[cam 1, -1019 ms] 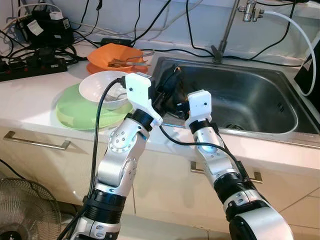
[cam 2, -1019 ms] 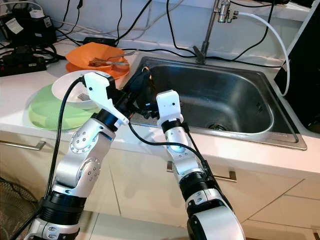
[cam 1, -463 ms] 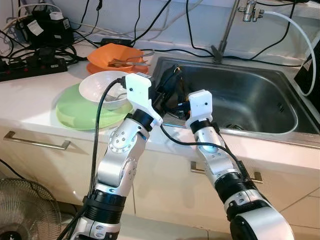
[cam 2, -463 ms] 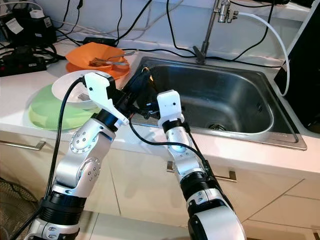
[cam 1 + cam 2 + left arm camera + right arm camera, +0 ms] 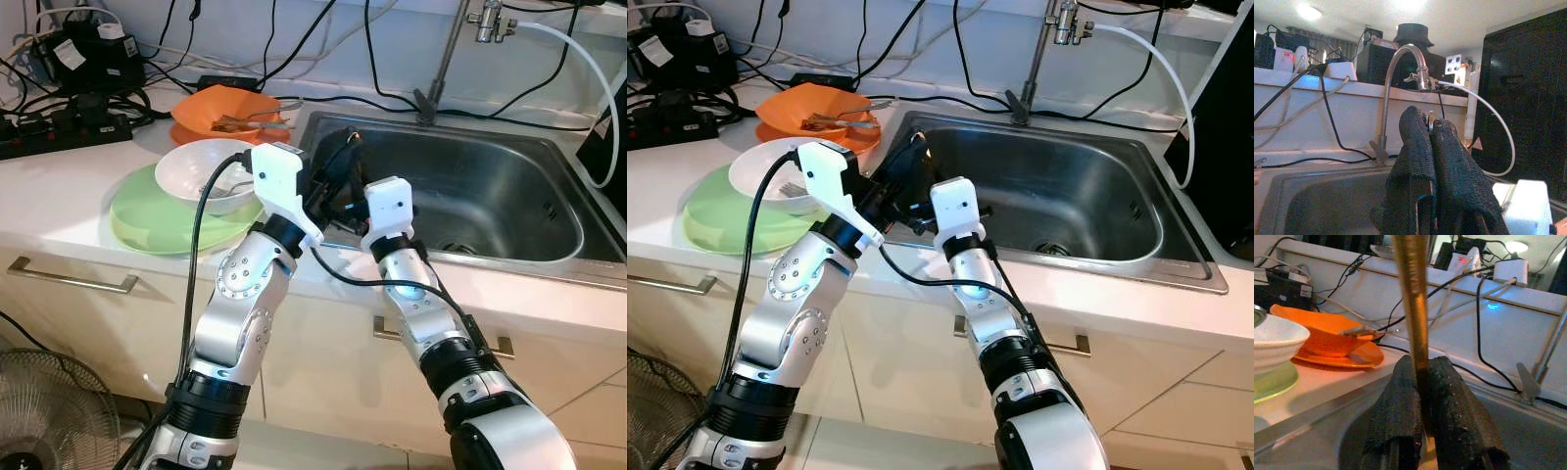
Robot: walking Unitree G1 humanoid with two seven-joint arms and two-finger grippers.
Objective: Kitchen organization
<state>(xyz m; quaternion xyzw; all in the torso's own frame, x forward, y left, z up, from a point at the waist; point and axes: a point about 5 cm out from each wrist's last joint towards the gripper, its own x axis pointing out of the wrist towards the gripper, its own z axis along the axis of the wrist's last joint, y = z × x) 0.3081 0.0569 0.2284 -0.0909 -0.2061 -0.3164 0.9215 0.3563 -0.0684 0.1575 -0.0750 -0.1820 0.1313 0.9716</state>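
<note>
right gripper (image 5: 1422, 382) clamps a cutlery handle (image 5: 1413, 303) upright between its fingers.

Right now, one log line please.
right gripper: shut on cutlery handle | left gripper: shut | both over sink | dishes on counter

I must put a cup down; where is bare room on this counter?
Bare counter lies left of the green plate. The sink floor right of both grippers is free. The back, by power strip and orange plates, is crowded.
</note>
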